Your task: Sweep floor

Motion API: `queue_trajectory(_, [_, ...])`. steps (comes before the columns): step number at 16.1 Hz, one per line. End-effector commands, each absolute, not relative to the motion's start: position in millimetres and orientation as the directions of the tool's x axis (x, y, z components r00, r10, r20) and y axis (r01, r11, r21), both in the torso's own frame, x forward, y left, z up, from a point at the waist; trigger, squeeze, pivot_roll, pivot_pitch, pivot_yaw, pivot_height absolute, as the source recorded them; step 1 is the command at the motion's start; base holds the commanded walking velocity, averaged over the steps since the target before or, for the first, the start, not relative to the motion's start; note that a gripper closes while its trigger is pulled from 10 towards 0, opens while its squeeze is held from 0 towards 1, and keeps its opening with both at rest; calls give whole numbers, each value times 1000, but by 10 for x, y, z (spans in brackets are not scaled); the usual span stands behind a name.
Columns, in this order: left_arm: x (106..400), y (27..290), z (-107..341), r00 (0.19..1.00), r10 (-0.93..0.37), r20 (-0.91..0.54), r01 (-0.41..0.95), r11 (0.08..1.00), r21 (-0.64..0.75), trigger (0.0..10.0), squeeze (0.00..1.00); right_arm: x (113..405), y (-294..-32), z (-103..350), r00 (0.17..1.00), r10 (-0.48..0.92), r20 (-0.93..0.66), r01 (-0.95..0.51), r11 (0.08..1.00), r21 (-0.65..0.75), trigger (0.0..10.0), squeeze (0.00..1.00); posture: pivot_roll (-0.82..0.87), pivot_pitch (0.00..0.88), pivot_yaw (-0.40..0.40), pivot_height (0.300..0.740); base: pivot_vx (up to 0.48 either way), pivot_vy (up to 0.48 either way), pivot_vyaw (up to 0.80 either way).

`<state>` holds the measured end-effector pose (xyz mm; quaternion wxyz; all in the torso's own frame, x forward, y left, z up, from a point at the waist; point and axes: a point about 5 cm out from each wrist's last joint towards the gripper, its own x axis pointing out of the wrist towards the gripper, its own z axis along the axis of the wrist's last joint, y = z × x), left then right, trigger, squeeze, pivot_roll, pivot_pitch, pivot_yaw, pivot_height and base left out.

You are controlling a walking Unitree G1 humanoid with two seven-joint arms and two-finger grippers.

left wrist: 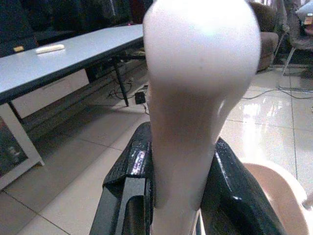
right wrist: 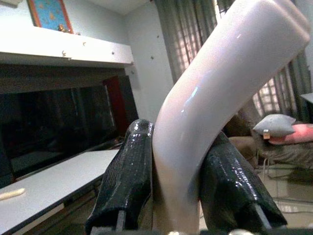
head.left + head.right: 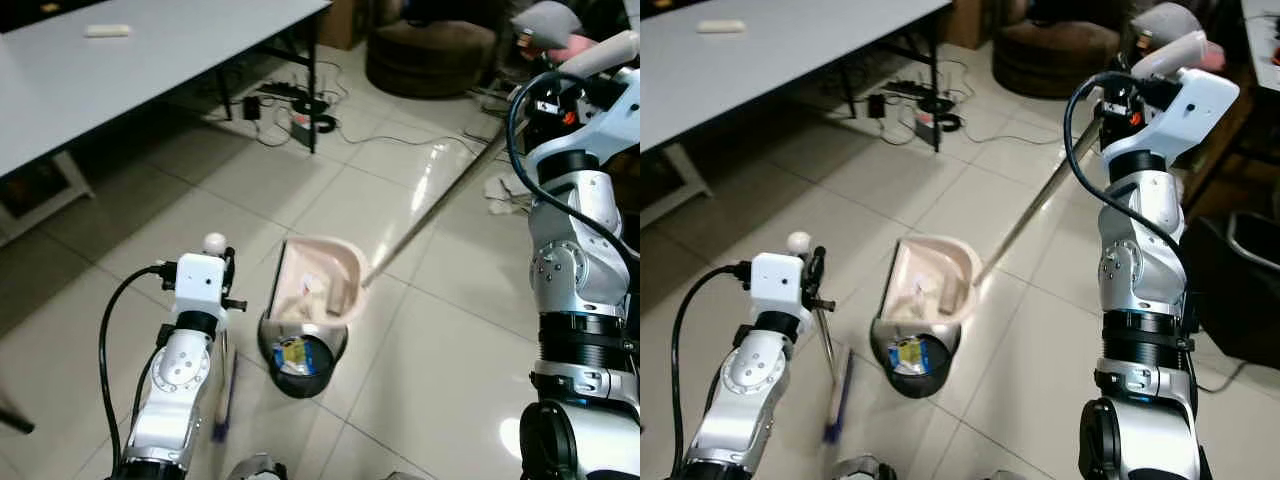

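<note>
A beige dustpan hangs tilted, mouth facing left, over a small black bin that holds some rubbish. Its long pale handle slants up to my right gripper, which is shut on the handle's curved top, with a black finger on each side. My left gripper is shut on the white broom handle just under its round knob. The broom's blue bristles rest on the tiles to the left of the bin.
A long grey table runs along the far left, with cables and a power strip on the floor by its leg. A dark round pouf stands at the back. Crumpled paper lies at the right. Open tiles surround the bin.
</note>
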<state>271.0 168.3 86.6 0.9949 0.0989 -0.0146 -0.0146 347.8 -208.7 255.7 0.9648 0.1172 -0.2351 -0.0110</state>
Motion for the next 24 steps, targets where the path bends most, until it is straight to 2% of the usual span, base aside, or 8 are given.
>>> queue_trajectory(1, [2726,1676,929,998,-36,55,24,978,207,10000,0,3475,-2085,2743,849,-59,525,-54,979,197,10000,0,-2,40,-3,740,0,0,0])
queue_trajectory(6, [2720,1684,927,998,-36,53,24,977,212,10000,0,3492,-1808,2806,807,110,580,-163,986,40,10000,0,0,44,0,740,0,0,0])
queue_trajectory(9, [2722,1684,926,998,-40,50,29,976,215,10000,0,3434,-1418,2823,710,348,612,-314,935,-167,10000,0,3,49,3,740,0,0,0])
queue_trajectory(15, [2721,1683,924,998,-45,46,34,975,219,10000,0,3252,-799,2641,536,617,576,-490,783,-384,10000,0,7,52,3,740,0,0,0])
queue_trajectory(17, [2715,1676,922,998,-47,45,36,975,221,10000,0,3109,-517,2471,432,747,505,-544,662,-515,10000,0,9,54,1,740,0,0,0])
queue_trajectory(22, [2709,1665,914,998,-49,40,39,974,222,10000,0,2949,-335,2274,346,832,434,-586,553,-593,10000,0,6,58,0,740,0,0,0])
queue_trajectory(24, [2709,1660,913,998,-51,39,41,974,222,10000,0,2918,-322,2266,332,830,447,-586,553,-592,10000,0,6,57,0,740,0,0,0])
